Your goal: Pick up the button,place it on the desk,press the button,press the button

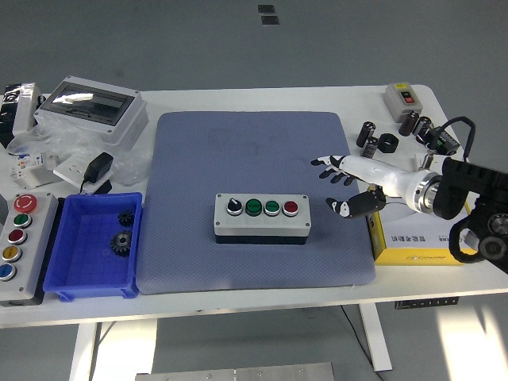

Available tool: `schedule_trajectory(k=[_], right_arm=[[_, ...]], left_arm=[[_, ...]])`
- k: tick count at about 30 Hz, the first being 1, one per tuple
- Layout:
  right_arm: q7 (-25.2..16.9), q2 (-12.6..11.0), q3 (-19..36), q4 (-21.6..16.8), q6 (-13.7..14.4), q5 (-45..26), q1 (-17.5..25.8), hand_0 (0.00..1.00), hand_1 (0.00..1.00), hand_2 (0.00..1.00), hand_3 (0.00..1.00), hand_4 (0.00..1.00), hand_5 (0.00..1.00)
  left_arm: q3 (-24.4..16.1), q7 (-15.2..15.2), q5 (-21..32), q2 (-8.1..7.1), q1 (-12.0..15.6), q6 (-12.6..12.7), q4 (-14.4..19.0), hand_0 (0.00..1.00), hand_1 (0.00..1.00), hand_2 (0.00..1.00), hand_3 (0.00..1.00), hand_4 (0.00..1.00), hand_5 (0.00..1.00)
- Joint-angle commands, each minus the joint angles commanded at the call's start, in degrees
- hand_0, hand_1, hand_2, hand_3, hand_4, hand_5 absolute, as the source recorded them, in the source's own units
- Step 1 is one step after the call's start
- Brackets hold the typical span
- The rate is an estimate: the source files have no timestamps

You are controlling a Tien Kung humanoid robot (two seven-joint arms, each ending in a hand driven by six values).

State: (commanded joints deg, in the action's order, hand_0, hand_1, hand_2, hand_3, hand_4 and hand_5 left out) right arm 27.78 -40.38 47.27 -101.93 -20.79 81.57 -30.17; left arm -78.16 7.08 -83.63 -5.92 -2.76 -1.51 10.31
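The button box [262, 217] is a grey box with a black knob, two green buttons and one red button on top. It lies flat on the blue-grey mat [254, 198], near the mat's front middle. My right hand [343, 184] is white with black fingertips. It hovers to the right of the box, above the mat's right edge, fingers spread and holding nothing. It is apart from the box. The left arm is out of view.
A blue bin [94, 246] with gears stands at front left, beside a grey box of coloured buttons [20, 246]. A clear-lidded enclosure [91, 107] and clutter sit at back left. A yellow box [413, 234], black cylinders [371, 139] and a small switch box [402, 97] are at the right.
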Motion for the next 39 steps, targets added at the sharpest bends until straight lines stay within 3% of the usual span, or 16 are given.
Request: schedule_trajectory(k=[5,6,7,16,29,39], right_arm=[[0.7,0.8,-1.8,0.0,-4.4,-2.6,-1.7,0.165,0.282,0.339,0.916,0.367,0.05],[0.6,1.1,-2.2,0.0,-4.6,-3.0,-2.0,0.03,0.141,0.239,0.911,0.365,0.002],[0.5,1.4,-2.4,0.0,-4.6,-3.3,-2.3,0.03,0.141,0.239,0.911,0.365,0.002],[-0.4,4.2,-4.5,0.1,-3.0,-2.9,-3.4,0.006,0.114,0.235,0.873,0.366,0.007],[-0.3,6.0,-6.3,4.8,-1.4,-0.8,-2.3,0.002,0.103,0.222,0.853,0.37,0.002],[-0.7,6.8,-5.1,6.2,-1.0,-0.9,-2.0,0.002,0.097,0.216,0.841,0.4,0.002]], left_arm=[[-0.2,0.0,0.0,-0.07,0.0,0.0,0.0,0.628,0.597,0.534,0.61,0.648,0.52],[-0.2,0.1,0.0,-0.07,0.0,-0.1,0.0,0.628,0.596,0.534,0.61,0.648,0.518],[-0.2,0.1,-0.1,-0.07,0.0,-0.1,0.0,0.628,0.596,0.534,0.61,0.648,0.518],[-0.3,0.0,-0.1,-0.05,-0.1,-0.3,0.0,0.628,0.597,0.534,0.61,0.649,0.519],[-0.5,-0.4,-0.3,-0.09,-0.2,-0.6,0.0,0.628,0.597,0.533,0.61,0.655,0.524],[-0.5,-0.6,-0.5,0.0,-0.3,-0.7,0.0,0.628,0.596,0.534,0.61,0.661,0.532]])
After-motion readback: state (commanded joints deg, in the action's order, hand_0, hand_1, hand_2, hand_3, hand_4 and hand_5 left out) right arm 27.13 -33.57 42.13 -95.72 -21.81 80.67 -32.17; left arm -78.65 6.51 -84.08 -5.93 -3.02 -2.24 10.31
